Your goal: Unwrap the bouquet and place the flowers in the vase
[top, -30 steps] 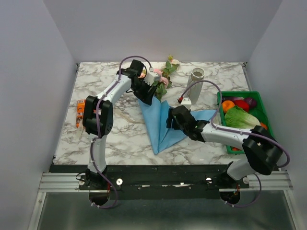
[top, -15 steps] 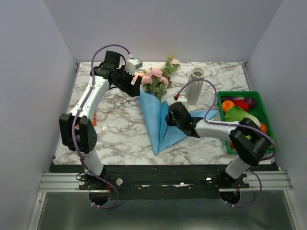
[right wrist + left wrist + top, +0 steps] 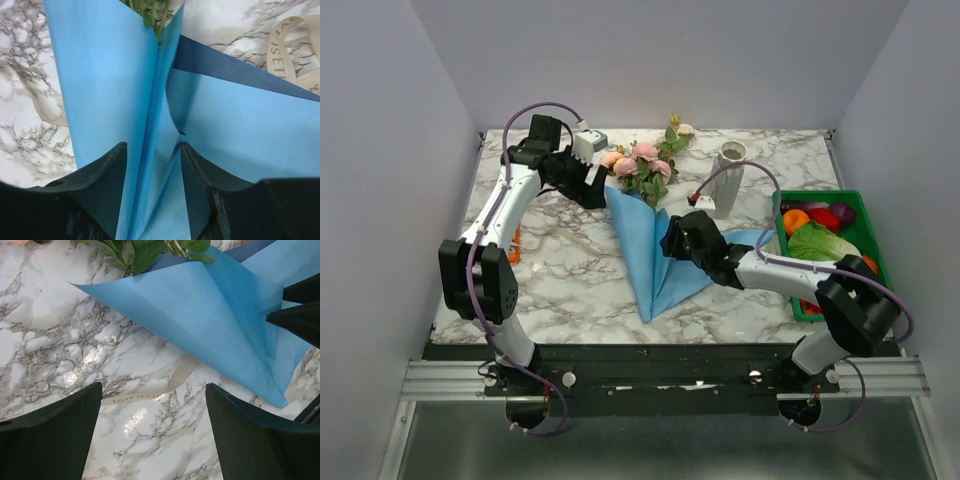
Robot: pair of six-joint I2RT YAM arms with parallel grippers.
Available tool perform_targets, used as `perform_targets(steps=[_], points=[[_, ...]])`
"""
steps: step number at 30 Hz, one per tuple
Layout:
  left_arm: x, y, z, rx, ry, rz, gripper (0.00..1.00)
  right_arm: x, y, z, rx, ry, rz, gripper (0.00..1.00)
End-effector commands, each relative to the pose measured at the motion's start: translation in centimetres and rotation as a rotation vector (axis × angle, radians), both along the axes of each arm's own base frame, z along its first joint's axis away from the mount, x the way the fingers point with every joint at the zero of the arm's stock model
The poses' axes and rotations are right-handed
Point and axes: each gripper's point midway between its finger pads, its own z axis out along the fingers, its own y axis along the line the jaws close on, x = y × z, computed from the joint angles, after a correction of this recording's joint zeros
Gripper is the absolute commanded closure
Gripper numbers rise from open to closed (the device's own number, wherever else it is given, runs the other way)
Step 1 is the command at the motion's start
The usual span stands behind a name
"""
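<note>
The bouquet lies on the marble with its blue paper [image 3: 650,255] spread loose in flat folds. The flowers [image 3: 640,165], pink and peach roses with green leaves, stick out of its far end. My left gripper [image 3: 593,189] hangs open just left of the paper's top corner. In the left wrist view only marble and a beige ribbon [image 3: 150,396] lie between the left gripper's [image 3: 152,407] fingers. My right gripper [image 3: 667,243] sits over the paper, open, straddling a raised fold of blue paper [image 3: 150,100] in the right wrist view. The off-white vase [image 3: 728,180] stands upright right of the flowers.
A green crate [image 3: 840,200] of toy produce stands at the right edge. An orange object [image 3: 516,246] lies by the left arm. More beige ribbon [image 3: 292,45] lies right of the paper, near the vase. Grey walls close in three sides.
My left gripper has opened wide and drawn back left off the flowers, which now show fully. My right gripper narrowed, then widened again, and crept slightly farther up the paper.
</note>
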Motion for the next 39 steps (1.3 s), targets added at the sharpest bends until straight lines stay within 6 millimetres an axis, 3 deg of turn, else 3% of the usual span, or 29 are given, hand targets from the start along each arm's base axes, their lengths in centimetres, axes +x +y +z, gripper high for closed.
perform_targets(steps=[1,3,4,6,7,9,10,17,20,23,25,27,29,33,39], points=[[1.2,-2.4,-1.5,-0.075,0.027,-0.118,0.07,-0.9,-2.1,2.2,0.007,-0.053,-0.030,0.43],[2.3,-2.7,-1.5,-0.077,-0.006,-0.172,0.07,-1.4,-2.4,4.0,0.037,-0.094,-0.015,0.43],[2.8,-2.9,-2.6,-0.076,0.013,-0.188,0.07,-1.9,-2.6,3.9,0.027,-0.101,0.005,0.43],[4.0,-3.3,-2.5,-0.082,-0.019,-0.221,0.07,-2.5,-2.8,5.2,0.043,-0.135,0.030,0.43],[4.5,-3.4,-3.6,-0.083,0.005,-0.226,0.07,-3.0,-3.0,6.4,0.060,-0.165,0.053,0.43],[5.5,-3.9,-3.3,-0.094,-0.011,-0.242,0.08,-3.6,-3.1,7.3,0.074,-0.190,0.074,0.43],[5.9,-4.0,-4.7,-0.095,0.021,-0.242,0.09,-3.9,-3.3,8.4,0.087,-0.213,0.087,0.43],[8.3,-4.3,-6.2,-0.100,0.038,-0.237,0.13,-5.7,-3.7,10.1,0.111,-0.241,0.149,0.45],[8.2,-4.6,-6.5,-0.118,0.060,-0.250,0.25,-6.3,-3.3,9.3,0.100,-0.219,0.190,0.46],[7.9,-4.6,-6.8,-0.117,0.080,-0.249,0.43,-7.0,-2.7,8.2,0.083,-0.201,0.228,0.46],[7.9,-4.5,-6.8,-0.111,0.079,-0.243,0.67,-7.6,-1.8,7.2,0.057,-0.184,0.255,0.45],[7.7,-4.3,-6.9,-0.106,0.085,-0.233,0.81,-8.3,-1.0,6.5,0.033,-0.173,0.282,0.45],[7.6,-4.3,-6.7,-0.106,0.085,-0.232,0.83,-8.3,-0.5,5.9,0.022,-0.155,0.285,0.45],[7.4,-4.2,-6.2,-0.105,0.081,-0.231,1.00,-9.0,0.6,5.3,0.020,-0.138,0.313,0.45],[6.6,-4.4,-4.1,-0.119,0.063,-0.254,1.00,-9.1,0.8,3.8,-0.014,-0.110,0.310,0.45]])
